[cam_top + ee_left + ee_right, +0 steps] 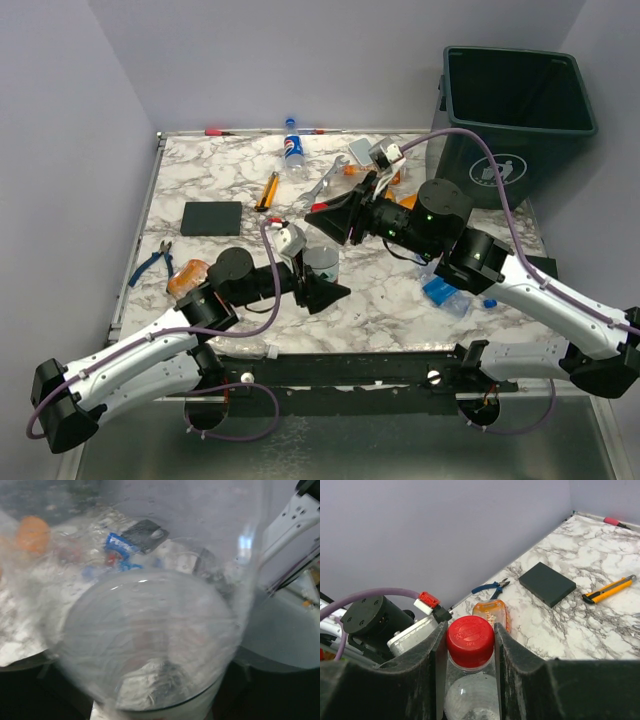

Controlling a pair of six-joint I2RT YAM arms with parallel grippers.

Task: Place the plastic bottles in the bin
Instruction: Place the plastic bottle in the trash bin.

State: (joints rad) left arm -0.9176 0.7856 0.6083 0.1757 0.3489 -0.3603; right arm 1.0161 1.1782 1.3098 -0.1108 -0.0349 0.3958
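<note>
Bottle (470, 695), clear and red-capped, outside the bin (530, 160): right claw (470, 630) pinches its cap, left claw (322, 285) opens around its body.

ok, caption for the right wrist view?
Right pincer gripping the red-capped bottle; orange bottle, pliers and black pad behind.

One bin (530, 160) stands beside the worktop (385, 292). Five bottles can be counted for certain: one clear red-capped bottle (470, 640), one clear bottle along the near edge, one orange bottle (187, 276), and two with blue labels, a far blue-labelled bottle (293, 150) and a near blue-labelled bottle (443, 292) partly under the right arm. An orange shape (398, 178) behind the right wrist may be a sixth, but too much of it is hidden to tell. There is one yellow utility knife (268, 190), one silver wrench (322, 183), one pair of blue-handled pliers (152, 260) and two black pads (212, 217). Two slim items lie along the far edge: a red-ended stick (218, 131) and a second red-ended stick (313, 130).
</note>
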